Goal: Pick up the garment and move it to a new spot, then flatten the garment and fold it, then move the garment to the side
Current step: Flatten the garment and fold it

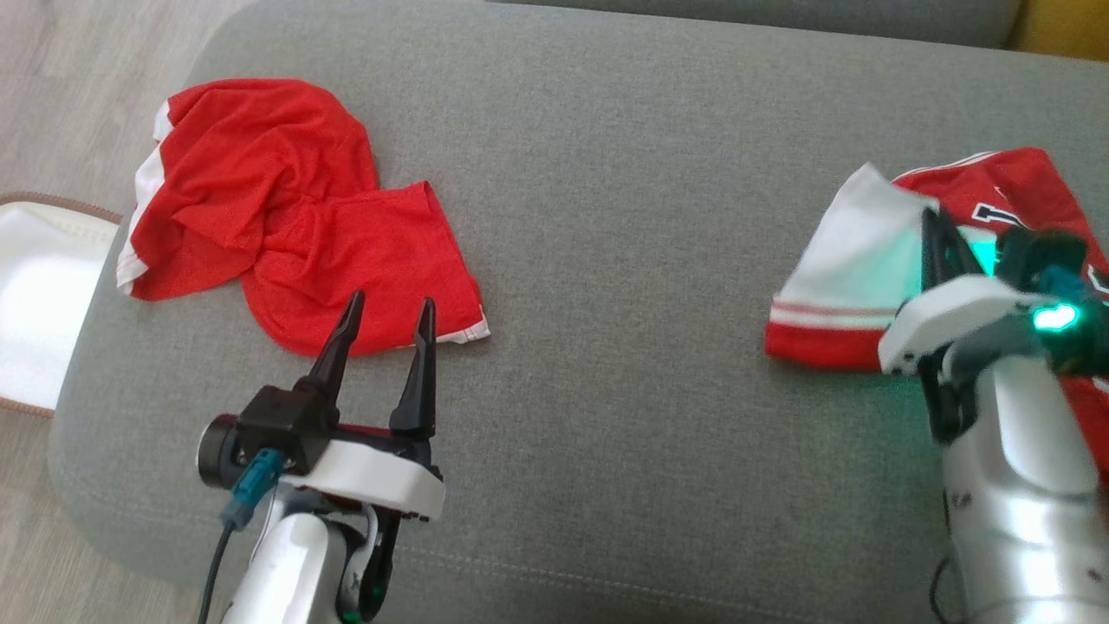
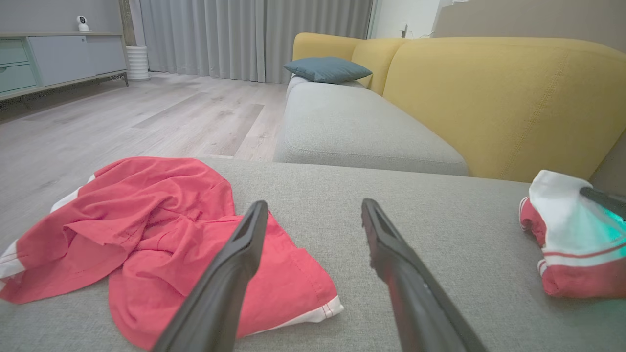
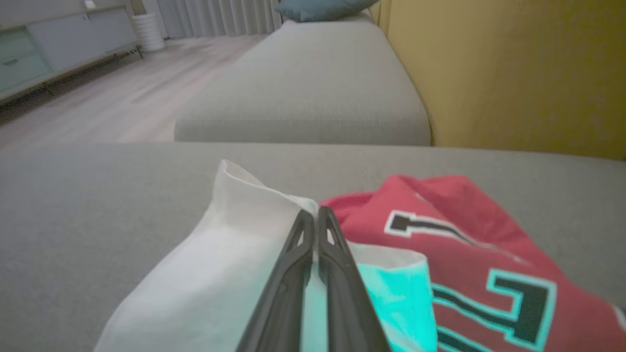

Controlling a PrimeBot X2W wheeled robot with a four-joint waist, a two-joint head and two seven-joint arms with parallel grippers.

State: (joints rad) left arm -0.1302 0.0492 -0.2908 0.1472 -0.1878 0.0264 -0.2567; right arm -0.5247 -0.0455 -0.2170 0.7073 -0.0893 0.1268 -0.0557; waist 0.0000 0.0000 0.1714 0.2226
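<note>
Two garments lie on the grey sofa (image 1: pixel 624 217). At far left, past the sofa's edge, we see a white mat (image 1: pixel 35 303) on the floor (image 1: pixel 52 104). Next comes the crumpled red garment (image 1: pixel 286 208) with white trim, near the sofa's left end. The left gripper (image 1: pixel 392 299) hovers at that garment's near right corner, its jaws released and spread wide, tips over the hem; whether they touch the cloth we cannot tell. Well apart, at the right, sits the red-and-white jersey (image 1: pixel 853 260), with black numerals on its red part. The right gripper (image 1: pixel 934 217) has its jaws clenched on a white fold of the jersey.
</note>
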